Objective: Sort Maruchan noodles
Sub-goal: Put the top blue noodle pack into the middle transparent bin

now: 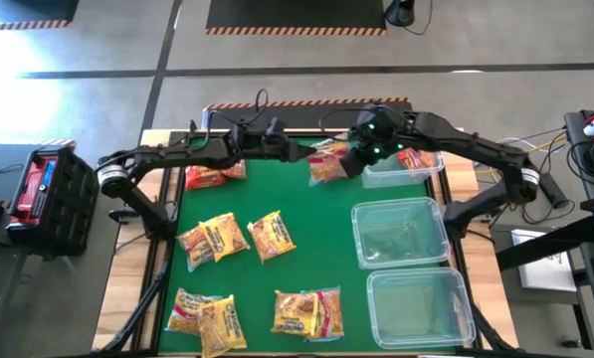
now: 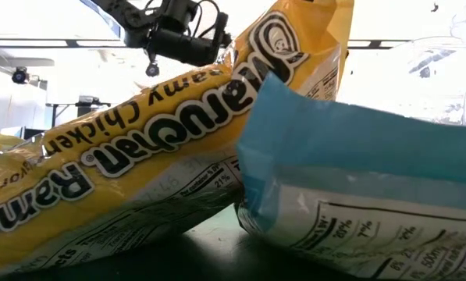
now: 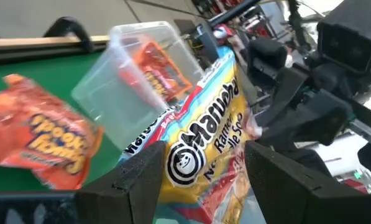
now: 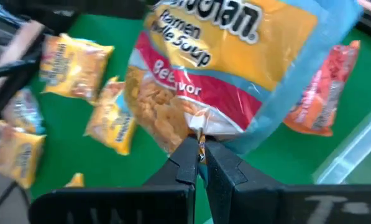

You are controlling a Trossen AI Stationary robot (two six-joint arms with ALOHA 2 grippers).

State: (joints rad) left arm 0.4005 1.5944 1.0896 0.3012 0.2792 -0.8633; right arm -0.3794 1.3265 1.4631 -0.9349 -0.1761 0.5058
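Pinched only by its crimped edge in the closed right gripper (image 4: 199,163), the beef packet (image 4: 235,68) could tear or slip free.

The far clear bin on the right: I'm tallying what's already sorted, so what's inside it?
The far clear bin holds a red noodle packet. The right hand and its held packet cover the bin's left end, so anything more there is hidden.
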